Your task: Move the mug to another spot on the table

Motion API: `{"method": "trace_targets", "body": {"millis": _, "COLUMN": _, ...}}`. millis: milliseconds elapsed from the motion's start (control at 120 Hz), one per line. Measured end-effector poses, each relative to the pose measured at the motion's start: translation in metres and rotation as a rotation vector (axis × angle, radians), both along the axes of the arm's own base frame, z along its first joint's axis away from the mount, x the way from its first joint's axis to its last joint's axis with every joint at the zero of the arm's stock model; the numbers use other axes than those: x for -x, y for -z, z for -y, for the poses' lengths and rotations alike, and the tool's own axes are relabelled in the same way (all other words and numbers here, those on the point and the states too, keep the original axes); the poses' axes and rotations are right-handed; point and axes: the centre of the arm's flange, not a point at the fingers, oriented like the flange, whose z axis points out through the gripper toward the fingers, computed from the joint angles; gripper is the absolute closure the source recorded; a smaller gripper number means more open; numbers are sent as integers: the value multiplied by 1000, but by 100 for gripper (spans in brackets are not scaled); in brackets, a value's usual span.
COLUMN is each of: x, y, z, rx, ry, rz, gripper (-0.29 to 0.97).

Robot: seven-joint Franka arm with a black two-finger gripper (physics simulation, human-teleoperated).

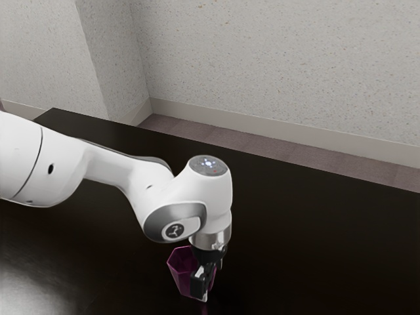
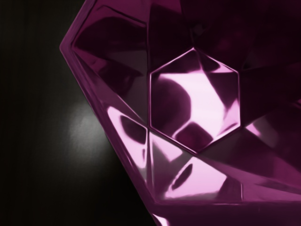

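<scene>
**A:** Which step is the arm working on?

**B:** Judging by the pose, it is working on the grasp. The arm (image 1: 98,174) is reaching in from the exterior view's left and pointing straight down. The gripper (image 1: 205,282) is sitting low against the mug (image 1: 180,266), at the side of its rim toward the exterior view's right.

**A:** Is the gripper pinching the mug?

**B:** That cannot be told. The contact is lying in dark shadow, so neither spread nor pressed together can be called.

**A:** Where is the mug sitting?

**B:** It is standing mouth up at the near part of the dark table (image 1: 315,223), seemingly resting on it, though its foot is hiding in shadow. In the wrist view the mug (image 2: 193,108) is lying just under the gripper, showing its hexagonal floor, with bare table (image 2: 37,141) beside it.

**A:** What is the next move calling for?

**B:** It is calling for a firm hold first and then a straight lift, since the glossy facets are inviting a slip. After that comes a level carry toward open table at the exterior view's right or farther back, and a gentle set-down.
</scene>
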Motion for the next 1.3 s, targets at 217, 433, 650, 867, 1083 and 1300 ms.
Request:
{"method": "trace_targets", "body": {"millis": 217, "x": -2, "y": 8, "z": -4, "rx": -4, "ry": -6, "rz": -5, "gripper": 0}}
{"method": "trace_targets", "body": {"millis": 433, "x": -7, "y": 10, "z": -8, "rx": -5, "ry": -4, "rz": -5, "gripper": 0}}
{"method": "trace_targets", "body": {"millis": 650, "x": -8, "y": 17, "z": -8, "rx": -18, "ry": 16, "rz": -9, "gripper": 0}}
{"method": "trace_targets", "body": {"millis": 867, "x": -8, "y": 17, "z": -7, "rx": -20, "ry": 29, "rz": -4, "gripper": 2}}
{"method": "trace_targets", "body": {"millis": 1083, "x": -9, "y": 16, "z": -7, "rx": -19, "ry": 36, "rz": 1, "gripper": 27}}
{"method": "trace_targets", "body": {"millis": 1300, "x": -9, "y": 16, "z": -7, "rx": -18, "ry": 44, "rz": 0, "gripper": 48}}
